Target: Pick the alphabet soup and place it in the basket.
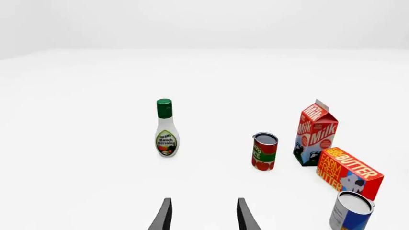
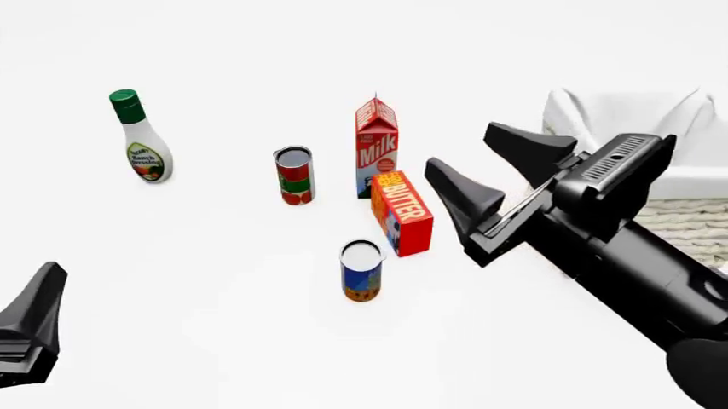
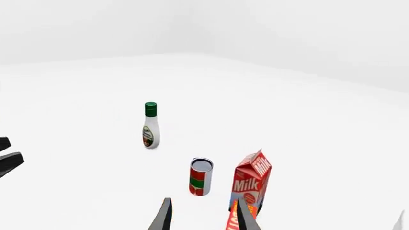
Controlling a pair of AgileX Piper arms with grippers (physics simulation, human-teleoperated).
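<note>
The alphabet soup is a small can with a silver top, blue label and orange band. It stands upright in front of the butter box and also shows in the left wrist view; it is out of the right wrist view. The basket, wicker with a white liner, sits at the far right, partly hidden by my right arm. My right gripper is open and empty, raised to the right of the butter box, apart from the can. My left gripper is open and empty at the near left.
A red-and-green can, a milk carton and a butter box stand close behind the soup. A ranch dressing bottle stands at the far left.
</note>
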